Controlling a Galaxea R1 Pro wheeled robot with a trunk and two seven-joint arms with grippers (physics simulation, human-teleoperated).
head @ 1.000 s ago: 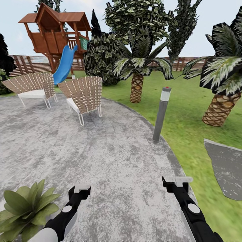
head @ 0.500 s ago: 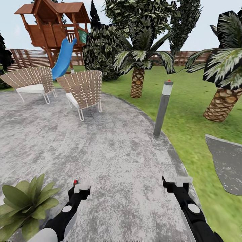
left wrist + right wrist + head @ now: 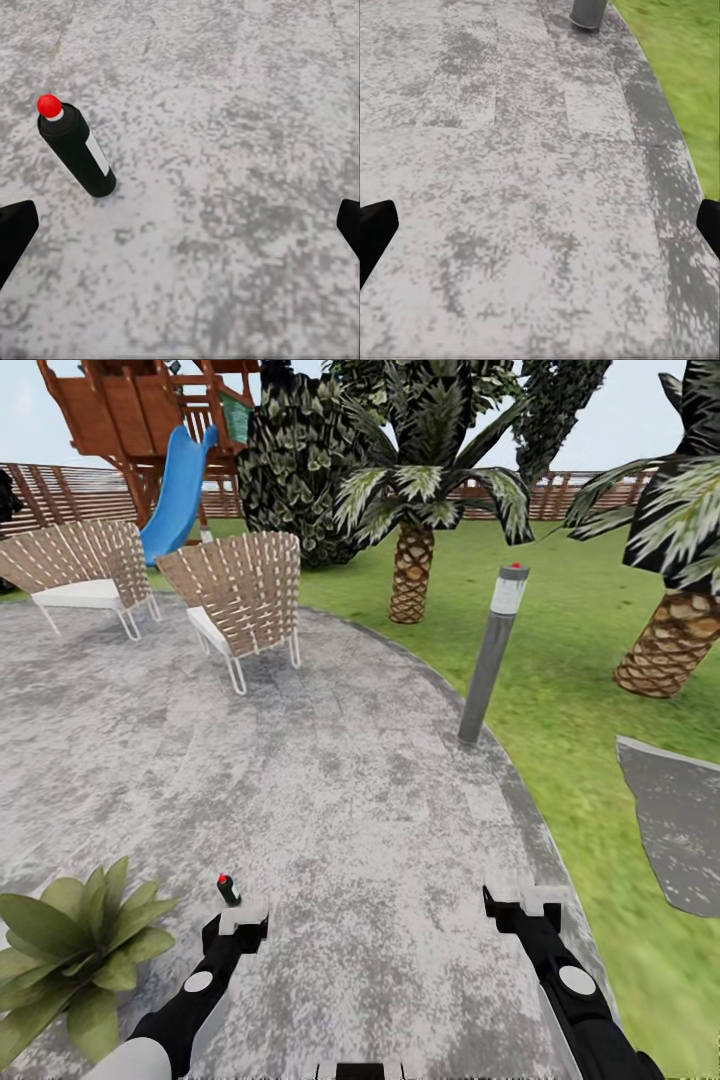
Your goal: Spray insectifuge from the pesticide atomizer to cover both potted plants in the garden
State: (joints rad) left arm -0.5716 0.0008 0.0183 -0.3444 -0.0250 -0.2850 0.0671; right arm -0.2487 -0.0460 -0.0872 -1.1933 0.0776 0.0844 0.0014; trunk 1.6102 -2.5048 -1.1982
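Two empty grippers hang low over the grey paved circle (image 3: 330, 800), and the step in hand is judged to be the approach to the pesticide atomizer (image 3: 229, 890), which stands upright on the paving just beyond the left gripper (image 3: 243, 922), not yet touched. In the left wrist view the bottle (image 3: 76, 148) sits ahead of the fingers and off toward one of them (image 3: 15, 232) rather than centred in the gap; both fingertips show at the picture's edges, spread wide, with nothing between them. The right gripper (image 3: 522, 905) is likewise spread and holds nothing, its wrist camera looking along bare paving toward the base of the bollard lamp (image 3: 587, 13) at the lawn's edge. To do the pickup well, the left arm should first shift sideways until the dark body lies midway between the fingers, then advance low enough to close on the bottle's body, not its red tip, since a narrow standing bottle will likely tip if one finger reaches it first. One of the potted plants (image 3: 75, 950) sits close by, at the robot's left, on the paving, its leaves showing no whitish specks as far as can be told; once the bottle is held, that rosette looks the nearest to spray.
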